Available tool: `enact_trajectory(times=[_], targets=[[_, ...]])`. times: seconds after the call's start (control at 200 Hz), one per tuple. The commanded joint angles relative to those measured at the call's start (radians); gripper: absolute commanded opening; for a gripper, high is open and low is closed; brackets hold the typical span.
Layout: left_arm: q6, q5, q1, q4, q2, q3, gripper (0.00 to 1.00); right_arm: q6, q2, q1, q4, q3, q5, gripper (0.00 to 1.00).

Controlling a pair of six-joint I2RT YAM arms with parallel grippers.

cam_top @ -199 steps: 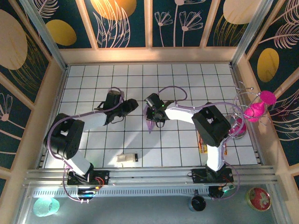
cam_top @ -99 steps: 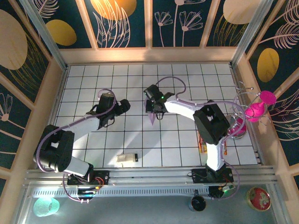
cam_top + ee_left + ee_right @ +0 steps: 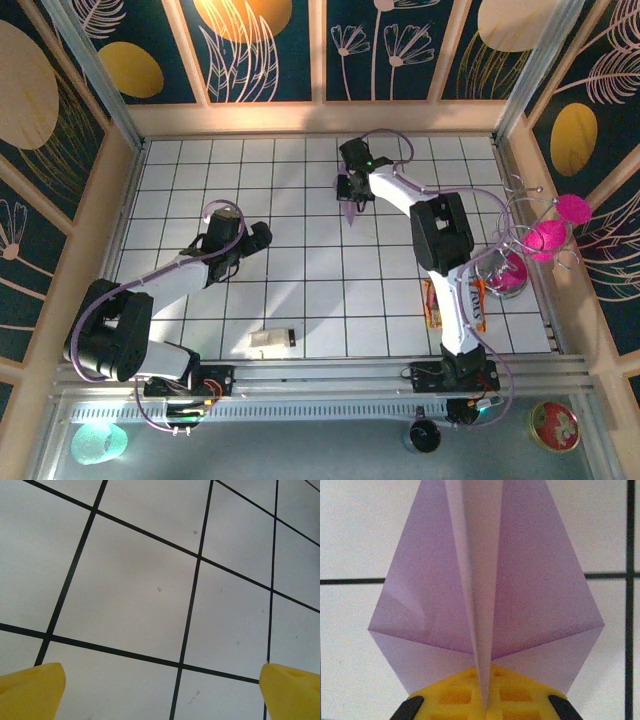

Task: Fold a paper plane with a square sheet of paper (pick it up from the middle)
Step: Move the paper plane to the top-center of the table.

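The paper plane [image 3: 485, 590] is a pale lilac dart with a sharp fold down its middle and a wing spread out on each side. The right gripper [image 3: 485, 702] is pressed together on that middle fold, pinching the plane at the bottom of the right wrist view. From above, the plane is in the upper middle of the frame, near the wooden wall [image 3: 320, 118] along the top edge of the desk [image 3: 300, 290]. The left gripper [image 3: 160, 695] is spread wide with nothing in it, and its yellow fingertips [image 3: 30, 690] sit in the two bottom corners over bare white tiles. From above it is left of the middle, well apart from the plane. The tiles in the middle of the desk are open. A small white block [image 3: 272, 340] lies near the bottom edge. A red-yellow snack packet [image 3: 432, 305] lies at the lower right beside the right arm, and its writing is too small to read
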Motion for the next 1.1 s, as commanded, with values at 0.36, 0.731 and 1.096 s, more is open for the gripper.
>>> enact_trajectory(times=[0.36,0.731,1.096], targets=[[0.011,0.013,0.008,-0.002,0.012,-0.005,0.99,-0.044,0.089,-0.003,-0.112,0.103,-0.020,0.22],[0.003,0.022,0.008,0.001,0.021,-0.007,0.99,-0.030,0.135,0.004,-0.123,0.106,0.024,0.31],[0.001,0.028,0.008,0.003,0.035,-0.003,0.99,-0.039,0.189,0.030,-0.119,0.097,0.156,0.43]])
